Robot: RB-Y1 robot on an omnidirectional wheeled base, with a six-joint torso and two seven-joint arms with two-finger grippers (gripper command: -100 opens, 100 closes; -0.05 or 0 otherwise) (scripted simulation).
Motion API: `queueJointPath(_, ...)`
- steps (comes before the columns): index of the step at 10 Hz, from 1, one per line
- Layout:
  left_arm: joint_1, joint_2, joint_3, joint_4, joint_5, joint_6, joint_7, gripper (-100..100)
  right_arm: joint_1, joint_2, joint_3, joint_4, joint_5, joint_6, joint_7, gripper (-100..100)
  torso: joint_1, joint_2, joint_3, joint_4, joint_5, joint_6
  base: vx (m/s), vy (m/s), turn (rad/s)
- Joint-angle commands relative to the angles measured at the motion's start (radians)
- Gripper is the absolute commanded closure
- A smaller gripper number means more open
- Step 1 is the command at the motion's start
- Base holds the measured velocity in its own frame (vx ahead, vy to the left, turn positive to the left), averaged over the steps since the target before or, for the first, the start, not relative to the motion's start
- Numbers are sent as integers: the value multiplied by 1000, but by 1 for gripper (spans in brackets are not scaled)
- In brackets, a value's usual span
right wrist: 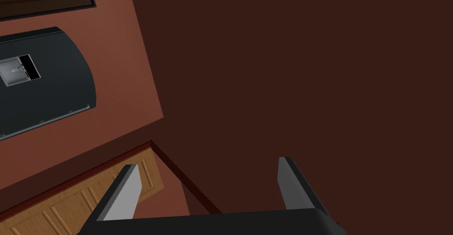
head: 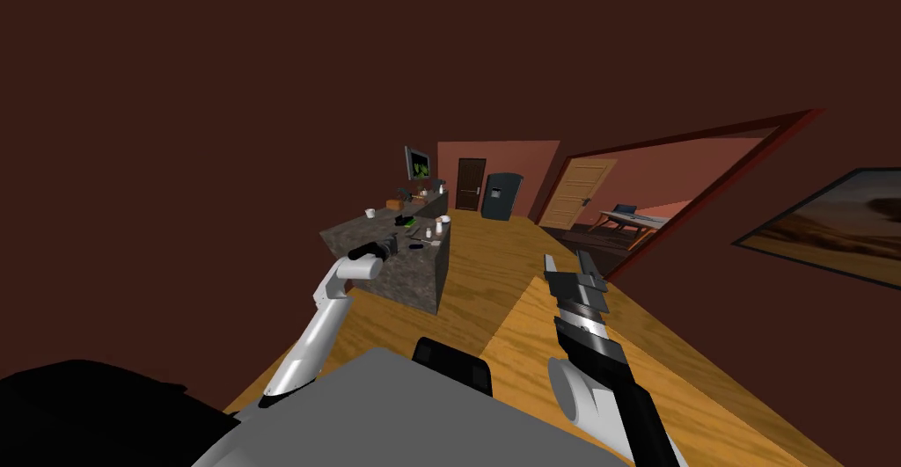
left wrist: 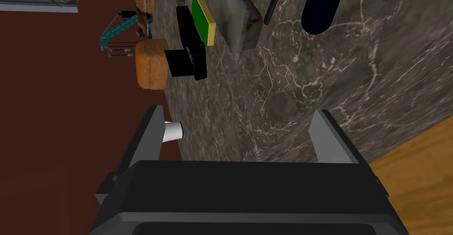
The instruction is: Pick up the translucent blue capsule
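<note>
Dark veined marble counter [left wrist: 309,90], polished smooth; floor [left wrist: 420,188] grained wood.

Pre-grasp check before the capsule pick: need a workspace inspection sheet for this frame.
Surface: dark veined marble counter, with the left hand over it.
Job's things: dark blue capsule lies on the counter beyond the left hand's fingertips, apart from them; its far end is cut off.
Clutter: green and yellow sponge, black box, grey block, thin dark rod, white cup at the counter's edge.
Hands: left hand open, nothing between its fingers; right hand open, in the air above the wooden floor.
Cables: nothing seen.
Surroundings: wooden floor, dark appliance by the far wall.
</note>
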Motion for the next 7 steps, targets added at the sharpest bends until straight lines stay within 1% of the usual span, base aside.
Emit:
queueJointPath(1, -8, 4, 4, 6, 6, 50, -1, -100, 0, 0, 0, 0, 0, 0, 0, 0, 0, 0, 0, 0, 0, 0, 48, -28, -19)
queueJointPath(2, -25, 11, 9, 23, 15, 81, -3, -100, 0, 0, 0, 0, 0, 0, 0, 0, 0, 0, 0, 0, 0, 0, 72, -30, -22)
queueJointPath(3, -25, 11, 9, 23, 15, 109, -3, -100, 0, 0, 0, 0, 0, 0, 0, 0, 0, -2, -1, 0, 0, 0, 64, -19, -15)
queueJointPath(4, -41, 18, 14, 41, 22, 139, -7, -100, 0, 0, 0, 0, 0, 0, 0, 0, 0, -1, -1, 0, 0, 0, 63, -28, -24)
queueJointPath(5, -41, 18, 14, 41, 22, 171, -7, -100, 0, 0, 0, 0, 0, 0, 0, 0, 0, -1, -1, 0, 0, 0, 57, -22, -11)
queueJointPath(6, -57, 25, 17, 58, 28, 199, -12, -100, 0, 0, 0, 0, 0, 0, 0, 0, 0, -1, -1, 0, 0, 0, 83, -21, -13)
queueJointPath(7, -57, 25, 17, 58, 28, 230, -12, -100, 0, 0, 0, 0, 0, 0, 0, 0, 0, -2, -1, -1, 0, 0, 70, -19, -12)
